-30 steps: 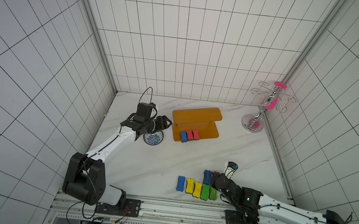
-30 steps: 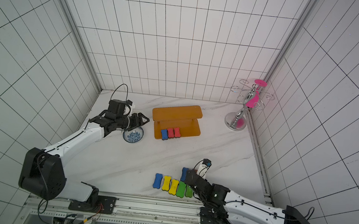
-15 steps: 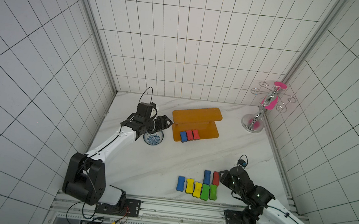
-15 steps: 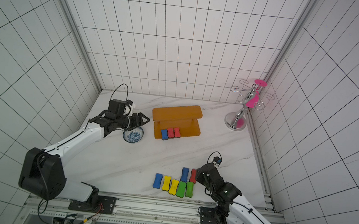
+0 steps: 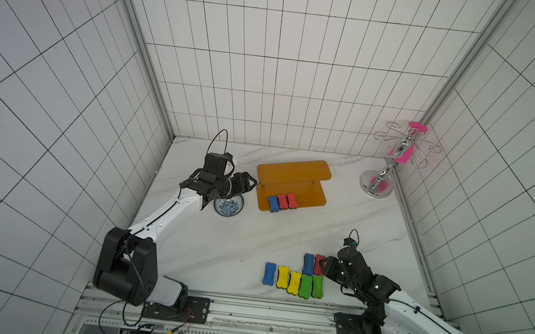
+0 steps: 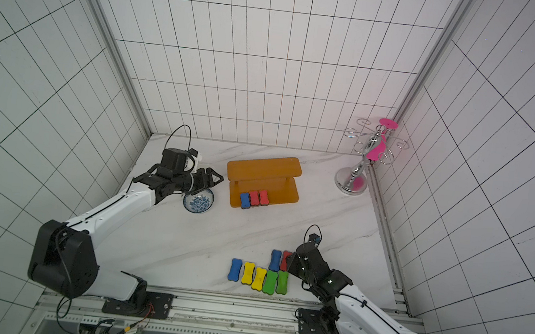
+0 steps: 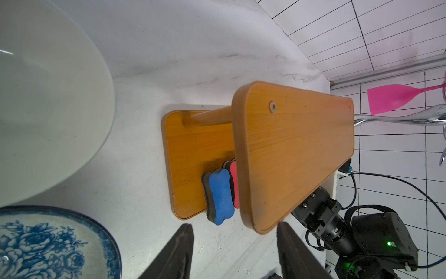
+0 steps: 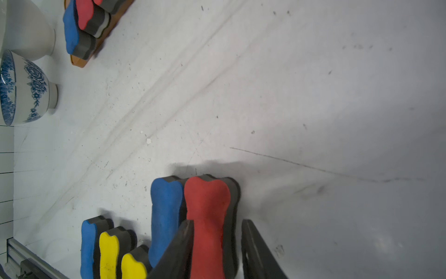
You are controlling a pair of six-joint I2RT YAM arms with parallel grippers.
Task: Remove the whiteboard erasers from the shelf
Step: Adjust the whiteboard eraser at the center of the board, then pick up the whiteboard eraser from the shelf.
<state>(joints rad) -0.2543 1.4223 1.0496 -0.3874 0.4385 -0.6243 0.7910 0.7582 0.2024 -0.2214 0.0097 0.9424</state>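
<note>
Moved since half a second ago: right gripper, then clear to the right of the red eraser, now straddles it among the table erasers. One finger lies against it and a sliver shows at the other, so gripped or loose cannot be told
Left gripper: unmoved, fingers spread, empty
Shelf: upper board bare; lower board bears blue eraser and two red erasers, side by side at the front edge, long axes back to front, crosswise to the shelf
Left gripper is nearer, just off the shelf's left end; blue eraser lies first ahead of its fingers, apart
</note>
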